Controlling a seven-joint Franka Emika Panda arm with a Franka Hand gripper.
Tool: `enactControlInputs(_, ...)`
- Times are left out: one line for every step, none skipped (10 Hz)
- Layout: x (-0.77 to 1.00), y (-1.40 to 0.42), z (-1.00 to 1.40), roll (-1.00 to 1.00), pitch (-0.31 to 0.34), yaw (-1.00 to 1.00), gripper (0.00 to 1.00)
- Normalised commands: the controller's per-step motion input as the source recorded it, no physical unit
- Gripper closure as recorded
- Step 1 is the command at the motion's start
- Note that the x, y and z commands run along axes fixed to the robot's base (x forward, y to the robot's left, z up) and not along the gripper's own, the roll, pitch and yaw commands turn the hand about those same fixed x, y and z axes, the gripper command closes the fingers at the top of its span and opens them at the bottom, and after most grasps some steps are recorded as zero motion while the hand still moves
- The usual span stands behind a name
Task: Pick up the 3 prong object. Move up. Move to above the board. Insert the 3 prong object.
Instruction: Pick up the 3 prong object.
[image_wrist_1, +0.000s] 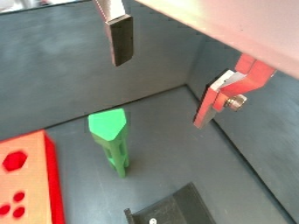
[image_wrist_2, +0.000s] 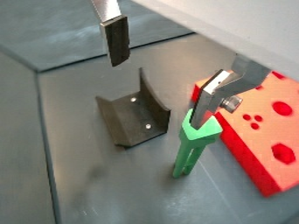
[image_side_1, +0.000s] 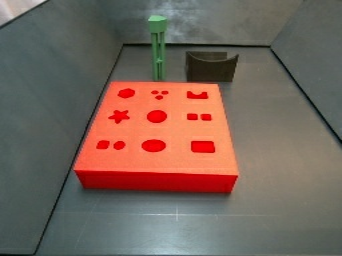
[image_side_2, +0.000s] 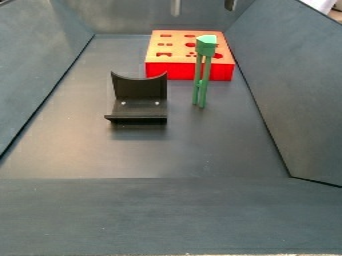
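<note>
The 3 prong object (image_wrist_1: 111, 140) is a green post standing upright on the dark floor, and it shows in both wrist views (image_wrist_2: 191, 147) and both side views (image_side_1: 158, 45) (image_side_2: 203, 70). It stands just beside one edge of the board (image_side_1: 158, 165), a flat red block with shaped cutouts that also shows elsewhere (image_wrist_1: 26, 179) (image_wrist_2: 271, 131) (image_side_2: 181, 60). My gripper (image_wrist_1: 170, 74) (image_wrist_2: 163, 74) is open and empty, well above the post. One finger (image_wrist_1: 121, 39) is off to the side and the other finger (image_wrist_2: 211, 94) hangs over the post's top.
The dark grey fixture (image_wrist_2: 135, 118) (image_side_2: 136, 100) (image_side_1: 210, 67) (image_wrist_1: 173, 212) stands on the floor close to the post. Grey walls (image_side_2: 287, 90) enclose the floor on all sides.
</note>
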Motion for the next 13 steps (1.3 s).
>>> enactControlInputs(-0.09, -0.41, -0.53, 0.11, 0.0, 0.83, 0.0)
enactControlInputs(-0.09, -0.45, -0.62, 0.12, 0.001, 0.78, 0.0)
enactControlInputs(-0.09, -0.51, -0.65, 0.13, 0.017, 0.72, 0.0)
enactControlInputs(-0.1, -0.49, -0.63, 0.13, 0.006, 0.75, 0.0)
enactControlInputs(-0.07, -0.37, -0.53, 0.08, 0.0, 0.84, 0.0)
enactControlInputs(0.0, -0.1, -0.31, 0.0, 0.0, 1.0, 0.0)
enactControlInputs(0.0, 0.0, -0.24, -0.02, 0.0, 1.0, 0.0)
enactControlInputs(0.0, -0.01, -0.24, -0.02, 0.0, 1.0, 0.0)
enactControlInputs(0.0, -0.01, -0.23, -0.02, 0.0, 1.0, 0.0)
enactControlInputs(0.0, -0.01, -0.23, -0.02, 0.0, 1.0, 0.0)
enactControlInputs(0.0, 0.0, -0.23, -0.02, 0.0, 1.0, 0.0)
enactControlInputs(-0.12, 0.06, -0.12, -0.05, -0.02, 1.0, 0.0)
enactControlInputs(-0.22, 0.28, 0.0, -0.12, 0.0, 0.87, 0.0)
